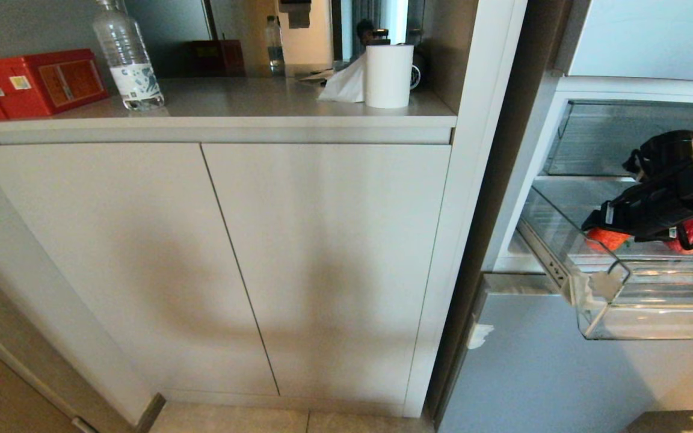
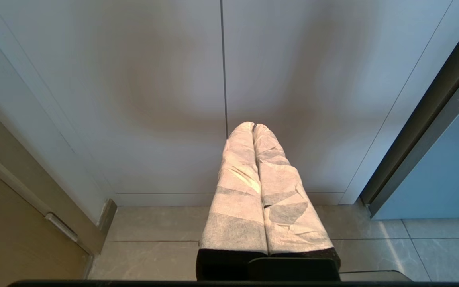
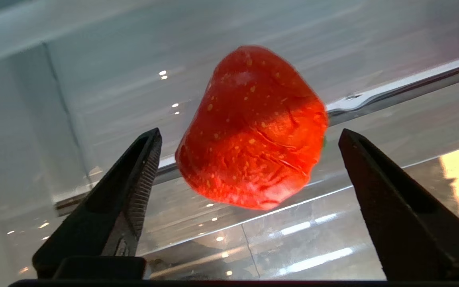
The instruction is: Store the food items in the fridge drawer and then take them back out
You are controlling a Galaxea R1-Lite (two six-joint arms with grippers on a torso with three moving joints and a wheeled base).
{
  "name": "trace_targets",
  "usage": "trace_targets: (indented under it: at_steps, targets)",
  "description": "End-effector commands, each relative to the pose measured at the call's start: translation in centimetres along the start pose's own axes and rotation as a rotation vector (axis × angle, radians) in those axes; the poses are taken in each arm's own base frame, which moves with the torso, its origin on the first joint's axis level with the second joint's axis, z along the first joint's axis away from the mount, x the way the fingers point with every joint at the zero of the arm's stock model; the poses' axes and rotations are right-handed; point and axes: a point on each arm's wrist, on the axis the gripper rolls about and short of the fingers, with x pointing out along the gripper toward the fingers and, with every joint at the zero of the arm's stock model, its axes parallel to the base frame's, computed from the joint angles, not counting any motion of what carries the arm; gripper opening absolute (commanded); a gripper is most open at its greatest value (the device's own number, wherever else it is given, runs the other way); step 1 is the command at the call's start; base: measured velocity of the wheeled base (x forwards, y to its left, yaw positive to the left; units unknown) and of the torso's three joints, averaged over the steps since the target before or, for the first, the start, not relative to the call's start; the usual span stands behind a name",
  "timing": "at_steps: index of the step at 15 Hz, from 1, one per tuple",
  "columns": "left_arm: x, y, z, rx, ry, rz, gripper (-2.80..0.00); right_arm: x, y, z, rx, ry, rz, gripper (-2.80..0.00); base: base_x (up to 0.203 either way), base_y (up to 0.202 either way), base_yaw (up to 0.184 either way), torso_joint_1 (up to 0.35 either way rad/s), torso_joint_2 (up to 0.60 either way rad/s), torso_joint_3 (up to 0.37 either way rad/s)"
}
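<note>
The right gripper [image 3: 249, 147] stands with its jaws spread wide, clear of a glossy red-orange fruit [image 3: 251, 131] with pale speckles and creased skin, lying in the pulled-out clear drawer [image 1: 653, 313]. A second red fruit [image 1: 692, 234] lies beside it. The left gripper [image 2: 253, 127], closed and empty, faces the white cabinet [image 1: 322, 252].

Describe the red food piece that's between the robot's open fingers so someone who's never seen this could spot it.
Start at the pale blue fridge on the right and find its pulled-out clear drawer. Two red pieces lie in it, under the right hand. Yours is the left piece, nearer the white cabinet, orange-red with pale speckles; the other piece lies farther right.
</note>
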Motion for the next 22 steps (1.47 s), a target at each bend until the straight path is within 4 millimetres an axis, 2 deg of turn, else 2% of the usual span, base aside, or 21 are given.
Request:
trace_targets:
  at_steps: [1, 2, 3, 7, 9, 11, 16, 18, 20, 22]
  targets:
    - [0.0, 0.0, 0.0, 0.0, 0.0, 0.001, -2.8, 1.1, 0.0, -0.6, 0.001, 0.029, -0.005, 0.0, 0.0, 0.0, 0.0, 0.0, 0.0, 0.0]
    - [0.0, 0.0, 0.0, 0.0, 0.0, 0.001, -2.8, 1.3, -0.1, -0.7, 0.0, 0.036, -0.005, 0.0, 0.0, 0.0, 0.0, 0.0, 0.0, 0.0]
    - [0.0, 0.0, 0.0, 0.0, 0.002, 0.001, -2.8, 1.3, 0.0, -0.7, 0.0, 0.034, -0.006, -2.8, 0.0, 0.0, 0.0, 0.0, 0.0, 0.0]
    - [0.0, 0.0, 0.0, 0.0, 0.0, 0.001, -2.8, 0.8, -0.1, -0.3, 0.024, 0.019, -0.005, -2.8, 0.0, 0.0, 0.0, 0.0, 0.0, 0.0]
    - [0.0, 0.0, 0.0, 0.0, 0.002, 0.001, -2.8, -0.2, -0.5, 0.0, 0.034, 0.001, -0.007, -2.8, 0.0, 0.0, 0.0, 0.0, 0.0, 0.0]
    - [0.0, 0.0, 0.0, 0.0, 0.0, 0.001, -2.8, -2.0, -0.6, 0.2, 0.036, -0.014, -0.006, -2.8, 0.0, 0.0, 0.0, 0.0, 0.0, 0.0]
    - [0.0, 0.0, 0.0, 0.0, 0.002, 0.001, -2.8, -9.6, -1.1, -0.7, 0.036, -0.061, 0.02, -2.8, 0.0, 0.0, 0.0, 0.0, 0.0, 0.0]
    - [0.0, 0.0, 0.0, 0.0, 0.0, 0.001, -2.8, -11.2, -1.4, -1.0, 0.037, -0.074, 0.025, -2.8, 0.0, 0.0, 0.0, 0.0, 0.0, 0.0]
    - [0.0, 0.0, 0.0, 0.0, 0.002, 0.001, -2.8, -11.5, -1.4, -1.0, 0.033, -0.078, 0.023, -2.8, 0.0, 0.0, 0.0, 0.0, 0.0, 0.0]
    - [0.0, 0.0, 0.0, 0.0, 0.002, 0.001, -2.8, -10.6, -1.4, -1.0, 0.037, -0.065, 0.02, -2.8, 0.0, 0.0, 0.0, 0.0, 0.0, 0.0]
